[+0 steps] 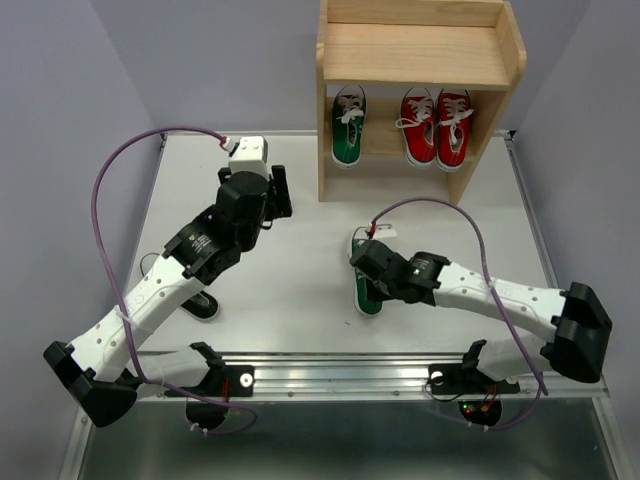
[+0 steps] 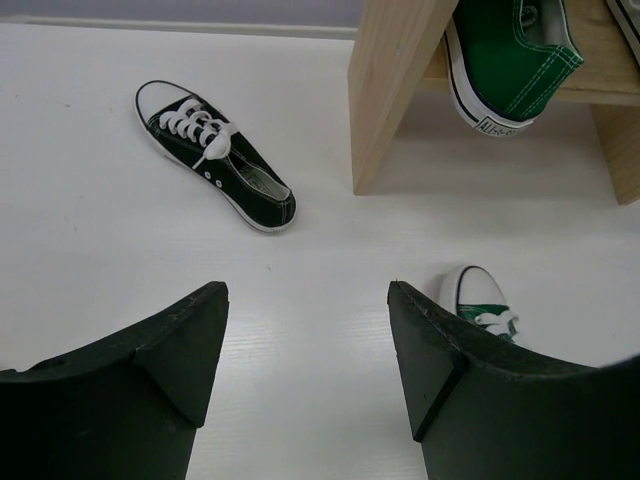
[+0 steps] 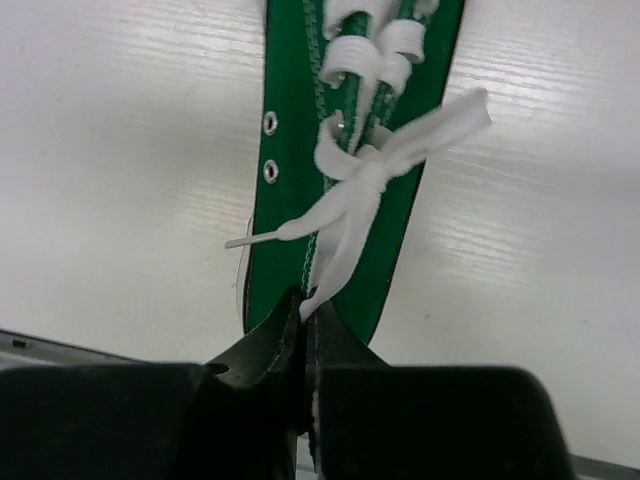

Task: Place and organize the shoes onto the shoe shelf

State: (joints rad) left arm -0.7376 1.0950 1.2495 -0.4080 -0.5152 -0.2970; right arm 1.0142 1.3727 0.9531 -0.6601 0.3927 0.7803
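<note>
Green shoe [image 3: 290,190], heel in right claw [image 3: 305,335]

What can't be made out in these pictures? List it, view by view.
- Top view: black shoe, mostly hidden under the left arm.
- Top view: green shoe on the table, middle covered by the right arm.
- Right wrist view: that shoe's toe cut off by the top edge; what the shut right pincer pinches is hidden by its own fingers.
- Top view: red shoes, far ends under the shelf's upper board.

The top view looks down toward the shelf [image 1: 420,60] at 12 o'clock, the left wrist view shares it from low down, and the right wrist view hugs the loose green shoe [image 3: 350,150].
</note>
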